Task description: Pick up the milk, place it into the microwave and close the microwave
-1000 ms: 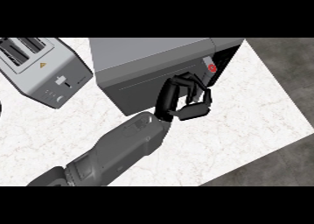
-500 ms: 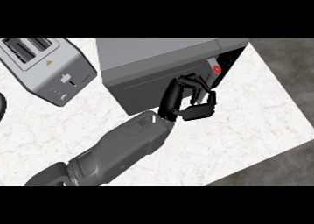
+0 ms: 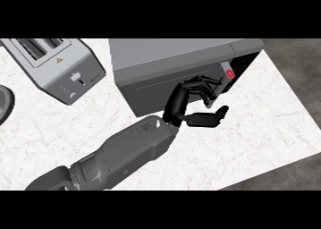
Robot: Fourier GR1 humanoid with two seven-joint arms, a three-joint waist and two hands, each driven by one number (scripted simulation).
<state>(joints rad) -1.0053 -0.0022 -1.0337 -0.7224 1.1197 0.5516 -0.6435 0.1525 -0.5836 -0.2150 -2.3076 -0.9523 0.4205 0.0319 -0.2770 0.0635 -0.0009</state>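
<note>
Here, the left hand (image 3: pixel 182 100) was at the front of the microwave (image 3: pixel 169 56).
Its fingers (image 3: pixel 201 85) were curled against the door (image 3: pixel 149 95), holding nothing visible.

Mostly grey metal here
Table (image 3: pixel 255 134) is showing veined white marble, microwave (image 3: pixel 169 56) and toaster (image 3: pixel 57 67) are looking matt grey metal, left hand (image 3: pixel 179 103) is looking like smooth black plastic.

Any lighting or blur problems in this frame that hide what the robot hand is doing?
Head view: the light is even, with no glare on the counter and no blur on the forearm. Head view: the black robot hand overlaps the dark front of the microwave, so its outline there is hard to read.
</note>
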